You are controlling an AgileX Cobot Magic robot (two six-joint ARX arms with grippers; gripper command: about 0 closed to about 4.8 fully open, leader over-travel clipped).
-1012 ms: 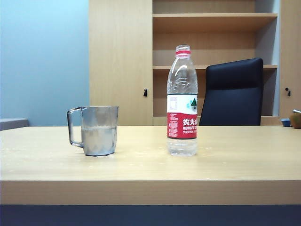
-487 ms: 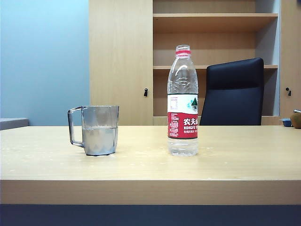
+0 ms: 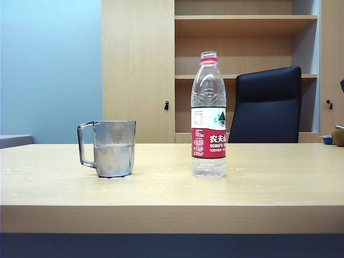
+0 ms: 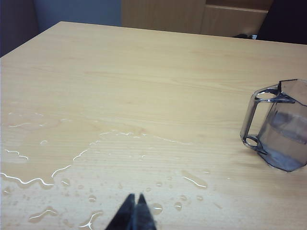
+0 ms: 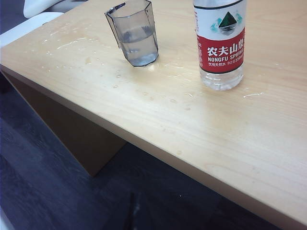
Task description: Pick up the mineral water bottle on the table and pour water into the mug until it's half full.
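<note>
The mineral water bottle (image 3: 208, 115) stands upright on the table (image 3: 279, 188), right of centre, with nothing holding it. The grey mug (image 3: 110, 148) stands to its left, handle pointing left, with water about halfway up. Neither gripper shows in the exterior view. In the left wrist view my left gripper (image 4: 135, 199) is shut and empty over the wet tabletop, well apart from the mug (image 4: 280, 127). In the right wrist view my right gripper (image 5: 134, 211) is a dim, shut shape over the dark floor, off the table's front edge, facing the bottle (image 5: 220, 43) and the mug (image 5: 134, 33).
Puddles and drops of spilled water (image 4: 29, 179) lie on the table near the left gripper. A black office chair (image 3: 266, 105) and wooden shelves (image 3: 244, 21) stand behind the table. A small dark shape (image 3: 342, 85) shows at the exterior view's right edge.
The bottle and mug stand where they were. A small dark shape has appeared at the right edge of the exterior view.
</note>
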